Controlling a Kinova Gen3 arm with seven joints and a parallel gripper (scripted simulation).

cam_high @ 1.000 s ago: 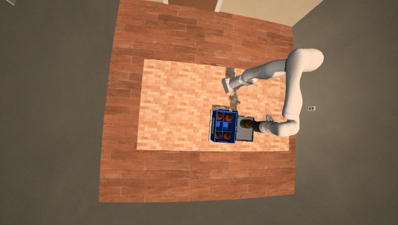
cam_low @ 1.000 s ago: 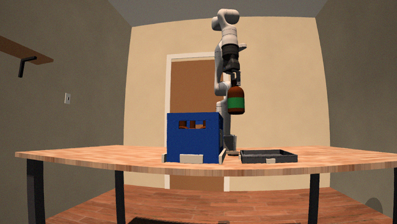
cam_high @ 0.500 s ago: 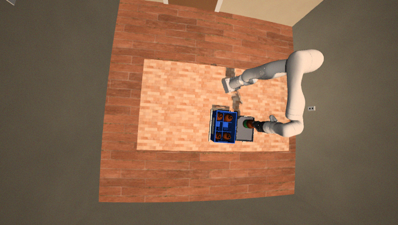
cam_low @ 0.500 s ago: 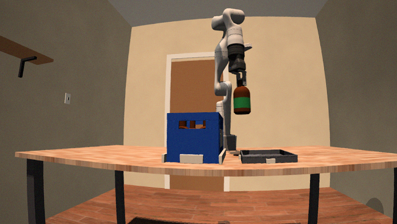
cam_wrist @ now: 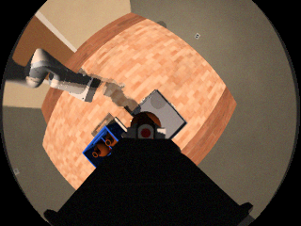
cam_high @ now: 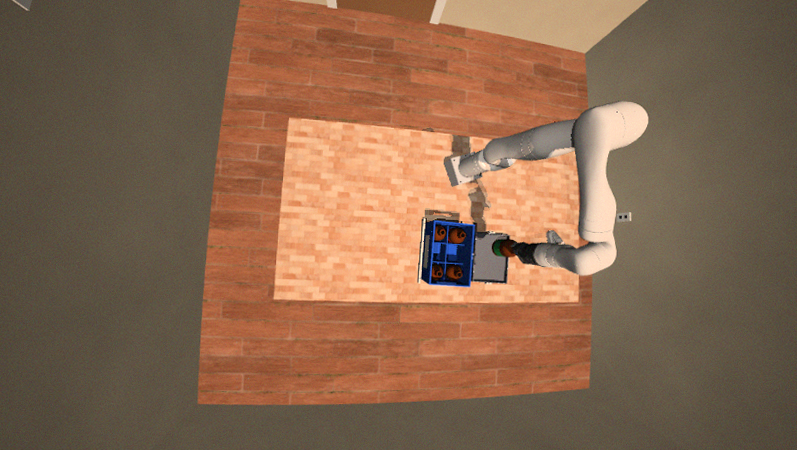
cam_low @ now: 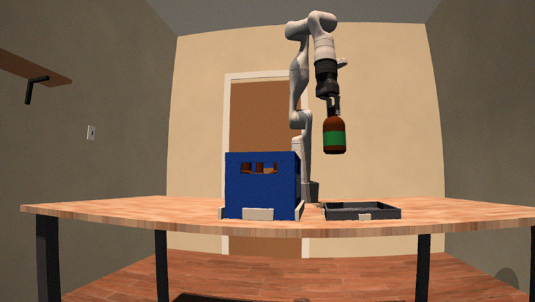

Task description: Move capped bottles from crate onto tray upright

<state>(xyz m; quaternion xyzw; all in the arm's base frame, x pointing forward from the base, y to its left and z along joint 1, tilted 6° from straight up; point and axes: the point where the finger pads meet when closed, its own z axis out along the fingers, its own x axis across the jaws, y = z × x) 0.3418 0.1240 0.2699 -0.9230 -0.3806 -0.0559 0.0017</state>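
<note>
My gripper (cam_high: 515, 249) (cam_low: 332, 110) (cam_wrist: 145, 128) is shut on the neck of a brown bottle (cam_high: 500, 248) (cam_low: 333, 139) (cam_wrist: 145, 118) with a green label. A dark red cap shows between the fingers in the wrist view. The bottle hangs upright high above the grey tray (cam_high: 489, 270) (cam_low: 344, 215) (cam_wrist: 173, 119), which holds no bottle. The blue crate (cam_high: 471, 258) (cam_low: 259, 193) (cam_wrist: 89, 149) stands beside the tray, with several brown bottles in its corner compartments and its middle ones empty. Two crate bottles in the wrist view show ring-shaped mouths; the other tops are unclear.
The robot's base (cam_high: 452, 171) (cam_low: 310, 192) stands behind the crate and tray, its arm arching over from there. Pale low strips (cam_low: 257, 214) sit against the crate's foot. The crate's walls rise well above the tray's low rim.
</note>
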